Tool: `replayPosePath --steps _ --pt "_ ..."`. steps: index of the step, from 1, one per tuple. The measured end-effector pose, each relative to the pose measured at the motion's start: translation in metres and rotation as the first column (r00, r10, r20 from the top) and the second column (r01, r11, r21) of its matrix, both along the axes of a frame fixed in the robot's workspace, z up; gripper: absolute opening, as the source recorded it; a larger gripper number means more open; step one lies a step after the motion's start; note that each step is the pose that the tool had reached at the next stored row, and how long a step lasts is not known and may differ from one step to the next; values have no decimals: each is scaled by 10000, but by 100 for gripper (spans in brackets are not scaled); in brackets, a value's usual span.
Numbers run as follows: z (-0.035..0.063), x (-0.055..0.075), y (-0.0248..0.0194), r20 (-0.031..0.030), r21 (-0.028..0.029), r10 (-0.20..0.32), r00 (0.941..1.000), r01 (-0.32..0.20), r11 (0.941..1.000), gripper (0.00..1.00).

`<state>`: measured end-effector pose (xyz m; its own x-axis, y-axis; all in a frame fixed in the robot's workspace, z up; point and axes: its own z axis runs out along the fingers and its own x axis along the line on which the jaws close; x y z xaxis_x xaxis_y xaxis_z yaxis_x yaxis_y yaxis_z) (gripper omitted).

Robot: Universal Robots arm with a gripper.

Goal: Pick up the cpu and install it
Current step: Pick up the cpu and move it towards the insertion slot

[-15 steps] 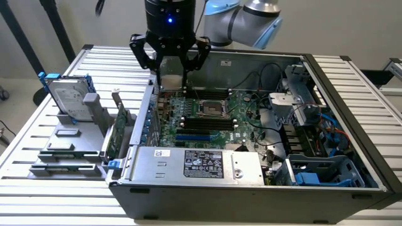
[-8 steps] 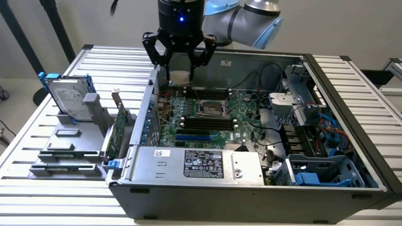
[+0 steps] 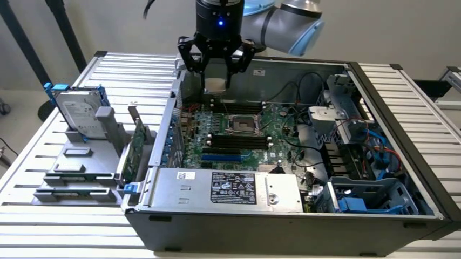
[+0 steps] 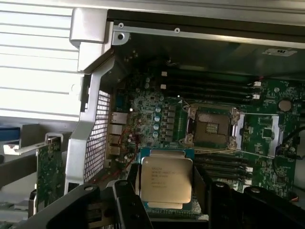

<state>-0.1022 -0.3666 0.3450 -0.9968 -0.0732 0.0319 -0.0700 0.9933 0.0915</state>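
The cpu point(image 4: 166, 179) is a small flat square chip with a dull silver top on a green edge. It hangs between the black fingers point(image 4: 127, 198) of my gripper point(image 4: 167, 193), which is shut on it. In the exterior view the gripper point(image 3: 216, 81) holds the cpu point(image 3: 216, 84) above the far edge of the green motherboard point(image 3: 216, 143) inside the open computer case. The black metal-framed socket point(image 3: 243, 125) lies below it, toward the case's near side, and stands open point(image 4: 209, 128) with nothing in it.
A silver hard drive point(image 3: 79, 113) in blue brackets stands on a grey rack at the exterior view's left. Expansion cards point(image 3: 133, 151) stand beside the case wall. The power supply point(image 3: 226, 186) fills the case's near side; cables and drive bays point(image 3: 360, 156) crowd its right.
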Motion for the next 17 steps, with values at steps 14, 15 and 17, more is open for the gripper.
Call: replayPosePath --steps 14,15,17 --pt "-255 625 166 1 0 -8 10000 8 10000 55" --pt "-274 660 166 -1 -1 -17 10000 17 10000 55" --pt "-310 673 167 0 -1 -46 10000 46 10000 55"
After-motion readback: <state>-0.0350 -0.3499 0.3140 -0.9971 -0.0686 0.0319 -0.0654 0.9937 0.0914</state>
